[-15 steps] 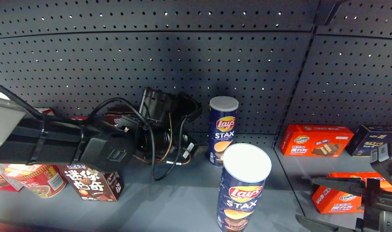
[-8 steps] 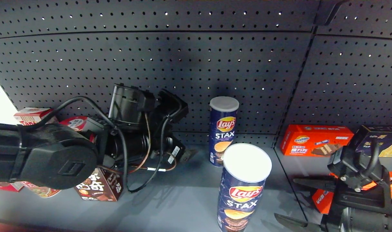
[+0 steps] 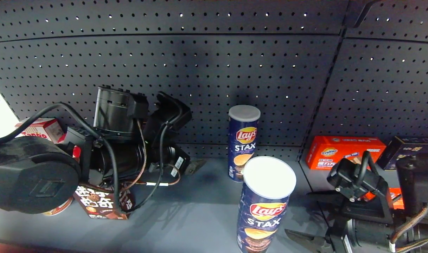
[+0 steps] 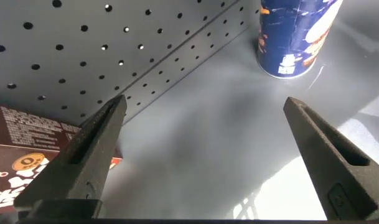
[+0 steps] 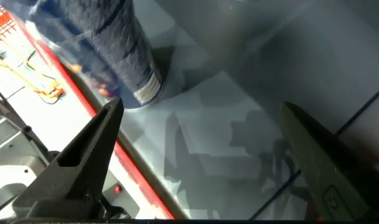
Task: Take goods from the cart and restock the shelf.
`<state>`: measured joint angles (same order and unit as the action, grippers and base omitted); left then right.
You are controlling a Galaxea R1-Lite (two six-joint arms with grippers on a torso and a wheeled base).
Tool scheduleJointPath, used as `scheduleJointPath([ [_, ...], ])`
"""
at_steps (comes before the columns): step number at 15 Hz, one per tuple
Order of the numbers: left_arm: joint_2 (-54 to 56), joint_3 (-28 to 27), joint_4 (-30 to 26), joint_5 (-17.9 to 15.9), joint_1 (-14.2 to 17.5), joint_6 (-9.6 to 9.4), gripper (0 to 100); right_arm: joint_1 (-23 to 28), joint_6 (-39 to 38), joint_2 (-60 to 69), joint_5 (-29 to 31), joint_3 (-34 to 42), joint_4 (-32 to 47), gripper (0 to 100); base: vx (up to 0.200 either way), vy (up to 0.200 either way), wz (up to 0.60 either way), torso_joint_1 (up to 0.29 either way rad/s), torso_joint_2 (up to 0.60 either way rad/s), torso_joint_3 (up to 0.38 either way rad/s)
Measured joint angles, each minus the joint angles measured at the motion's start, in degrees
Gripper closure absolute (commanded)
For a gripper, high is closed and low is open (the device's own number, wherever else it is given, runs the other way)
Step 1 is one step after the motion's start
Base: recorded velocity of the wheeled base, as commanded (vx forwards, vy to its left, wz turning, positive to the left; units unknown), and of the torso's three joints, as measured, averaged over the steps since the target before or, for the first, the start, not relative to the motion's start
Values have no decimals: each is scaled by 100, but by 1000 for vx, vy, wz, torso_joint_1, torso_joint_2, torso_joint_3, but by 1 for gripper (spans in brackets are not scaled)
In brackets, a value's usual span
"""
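Two chip cans stand upright on the shelf point(image 3: 199, 218). The rear can point(image 3: 243, 140) is close to the pegboard back point(image 3: 199, 70); the front can point(image 3: 266, 203) is near the shelf's front edge, a little to the right of the rear one. They're apart, not touching.

Left pincer point(image 4: 205, 106) is low over the shelf, left of the rear can, spread wide and holding nothing. Right pincer point(image 5: 201, 111) is also wide and empty, low by the front edge just right of the front can.

Other stock: a brown cookie box point(image 3: 101, 202) under the left arm, a red-white box point(image 3: 41, 128) far left, an orange box point(image 3: 340, 153) on the right bay.

Handling guess: the cans are light, stiff cardboard tubes with glossy walls, so a bit slippery. Being tall and narrow, they topple on a side knock. The chips inside are fragile, so squeeze moderately. Best hold is mid-body across the width, not on the soft plastic lid. Both cans look placed; the next item likely comes from the cart.
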<state>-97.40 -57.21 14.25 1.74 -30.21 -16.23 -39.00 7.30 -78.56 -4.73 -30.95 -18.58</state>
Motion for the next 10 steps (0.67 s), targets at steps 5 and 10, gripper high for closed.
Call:
scheduleJointPath([
  [5, 22, 11, -2, -20, 39, -2, 0, -39, 16, -304, -6, -127, -68, 0, 0, 0, 0, 0, 0, 0],
  [10, 22, 5, -5, -22, 72, -5, 0, -151, 104, -494, -6, -212, -115, 0, 0, 0, 0, 0, 0, 0],
])
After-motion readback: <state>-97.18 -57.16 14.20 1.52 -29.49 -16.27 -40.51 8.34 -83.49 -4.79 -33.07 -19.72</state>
